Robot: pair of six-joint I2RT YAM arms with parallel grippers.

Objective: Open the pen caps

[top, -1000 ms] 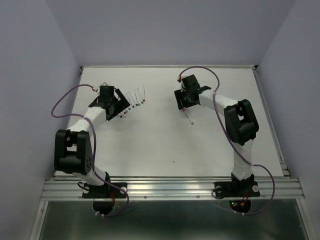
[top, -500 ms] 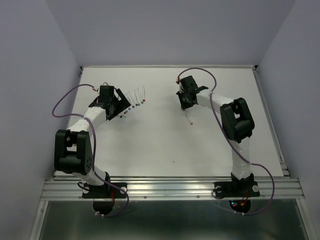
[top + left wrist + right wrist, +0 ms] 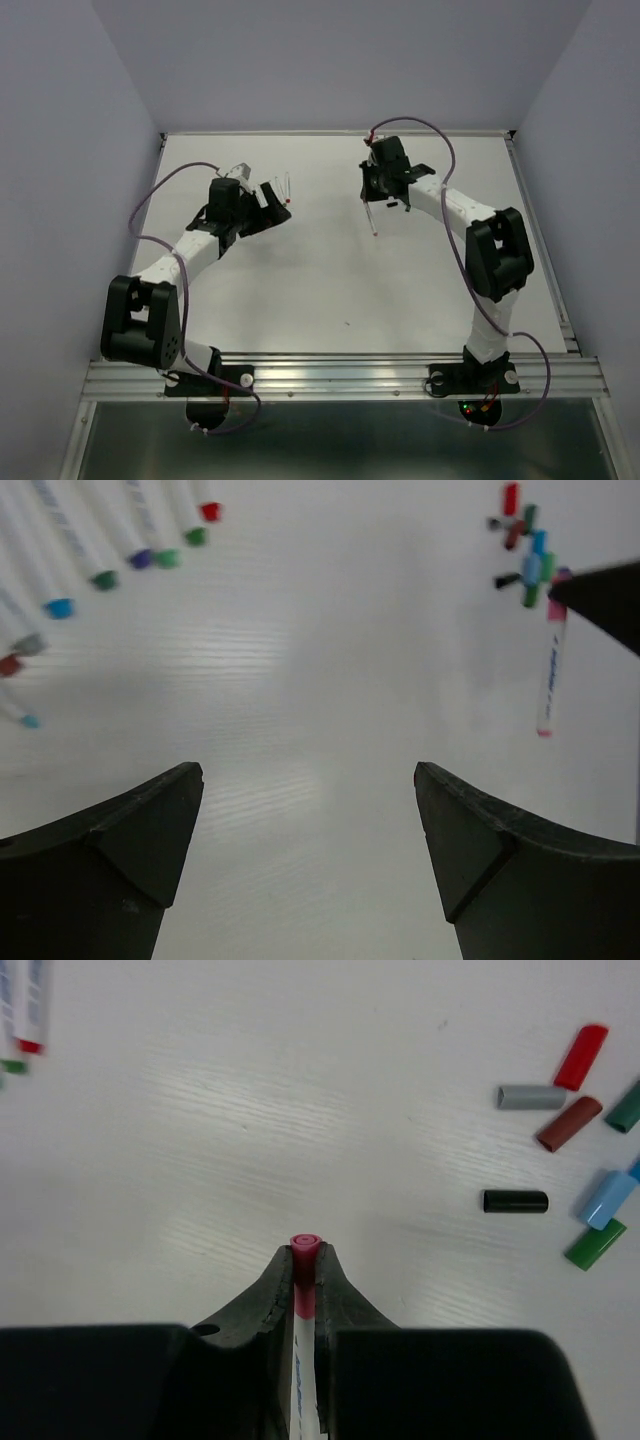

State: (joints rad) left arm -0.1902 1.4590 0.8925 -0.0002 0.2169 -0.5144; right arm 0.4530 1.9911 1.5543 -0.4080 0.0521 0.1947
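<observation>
My right gripper (image 3: 305, 1258) is shut on the pink cap (image 3: 306, 1244) of a white pen (image 3: 303, 1380), whose barrel runs back between the fingers. From above, that pen (image 3: 371, 220) slants down from the right gripper (image 3: 372, 197) at the table's back middle. Several loose pen caps (image 3: 568, 1123) in red, grey, maroon, black, blue and green lie to the right of it. My left gripper (image 3: 308, 780) is open with nothing in it, above bare table. A row of pens (image 3: 104, 579) with coloured tips lies at its upper left, partly covered by the left gripper (image 3: 266, 197) from above.
The white table (image 3: 330, 280) has a metal rail along its near edge (image 3: 340, 375). Purple cables (image 3: 150, 200) loop beside both arms. Lilac walls close in the back and sides. The left wrist view also shows the loose caps (image 3: 525, 540) and the held pen (image 3: 548, 680).
The right gripper has shut on the pen's pink cap end and carried it back and slightly left. The left arm has swung right, over the row of pens.
</observation>
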